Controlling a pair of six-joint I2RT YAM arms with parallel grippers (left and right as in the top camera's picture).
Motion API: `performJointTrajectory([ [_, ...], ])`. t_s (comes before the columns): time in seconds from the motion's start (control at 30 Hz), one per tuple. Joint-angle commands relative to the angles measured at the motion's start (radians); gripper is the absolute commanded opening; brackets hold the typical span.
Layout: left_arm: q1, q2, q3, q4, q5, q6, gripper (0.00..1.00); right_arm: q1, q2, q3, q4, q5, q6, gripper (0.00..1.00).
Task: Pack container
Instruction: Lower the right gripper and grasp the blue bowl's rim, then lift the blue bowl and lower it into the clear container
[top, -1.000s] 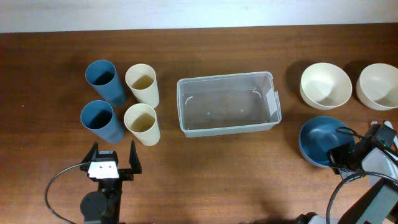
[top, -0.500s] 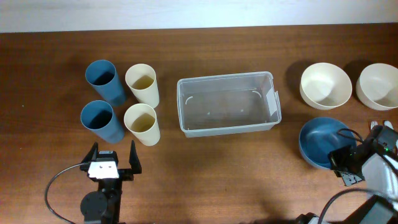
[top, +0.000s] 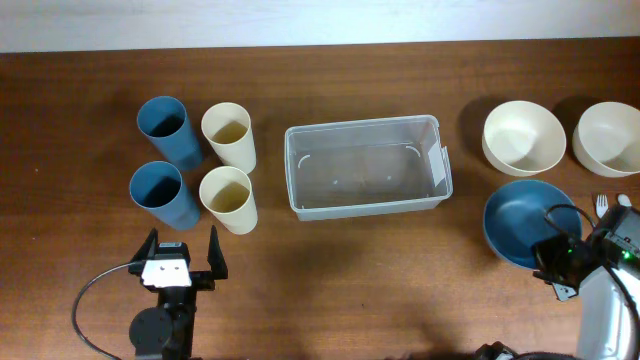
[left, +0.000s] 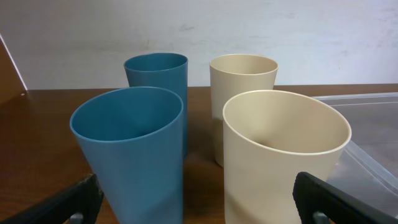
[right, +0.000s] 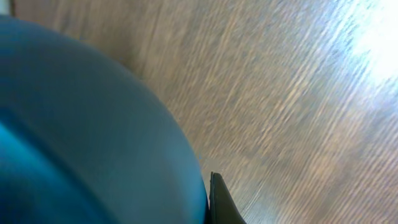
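Note:
The clear plastic container (top: 366, 208) stands empty at the table's middle, its white label on the right end; its rim (left: 367, 121) shows at the right of the left wrist view. My right gripper (top: 561, 266) is shut on the near right rim of a blue bowl (top: 520, 220). In the right wrist view the bowl (right: 81, 124) fills the left side, with one dark finger (right: 219, 202) pressed against its outside. My left gripper (top: 181, 248) is open, just in front of the cups and holding nothing. Its fingertips (left: 62, 205) flank a blue cup (left: 134, 155) and a cream cup (left: 280, 155).
Two blue cups (top: 163, 130) (top: 160, 192) and two cream cups (top: 228, 135) (top: 228, 198) stand left of the container. Two cream bowls (top: 523, 138) (top: 608, 138) sit at the back right. White utensil tips (top: 601, 203) show beside the blue bowl.
My right arm has risen a little, and the blue bowl has shifted slightly right with it. The left arm has not moved.

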Motion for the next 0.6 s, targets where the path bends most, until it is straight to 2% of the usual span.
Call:
performJointTrajectory([
  [0.0,0.006,-0.008,-0.003,-0.005,-0.003,0.019,1.0,0.0,-0.047,0.025,-0.024,-0.092,-0.016,0.04],
  [0.17,0.006,-0.008,-0.003,-0.005,-0.003,0.019,1.0,0.053,-0.073,0.144,-0.125,-0.101,-0.102,0.04],
  [0.33,0.006,-0.008,-0.003,-0.005,-0.003,0.019,1.0,0.145,-0.073,0.323,-0.226,-0.091,-0.12,0.04],
  [0.57,0.006,-0.008,-0.003,-0.005,-0.003,0.019,1.0,0.366,-0.047,0.549,-0.252,-0.088,-0.119,0.04],
])
